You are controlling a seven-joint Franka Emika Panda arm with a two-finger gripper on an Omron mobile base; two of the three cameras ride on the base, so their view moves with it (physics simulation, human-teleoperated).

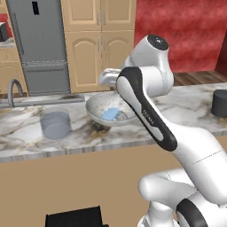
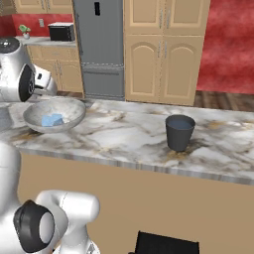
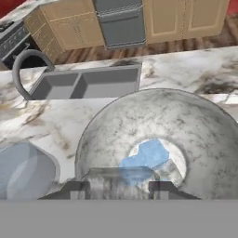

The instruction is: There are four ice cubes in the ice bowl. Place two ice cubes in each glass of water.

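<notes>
The mottled grey ice bowl (image 1: 95,104) (image 2: 69,106) (image 3: 130,121) sits on the marble counter. Pale blue ice cubes (image 1: 111,114) (image 2: 52,120) (image 3: 148,153) lie on its whitish bottom. My gripper (image 3: 118,188) hangs just over the bowl's near side. A translucent ice cube (image 3: 122,179) spans the gap between the fingertips, and the jaws are shut on it. The grey-blue glass of water (image 1: 56,125) (image 3: 23,172) stands left of the bowl. The dark charcoal glass (image 1: 219,103) (image 2: 179,132) stands far to the right on the same counter.
A double sink (image 3: 83,83) with a curved faucet (image 3: 23,60) (image 1: 15,88) lies behind the bowl to the left. A grey fridge (image 1: 40,44) and wooden cabinets stand across the floor. My own arm (image 1: 146,115) crosses in front of the bowl's right side.
</notes>
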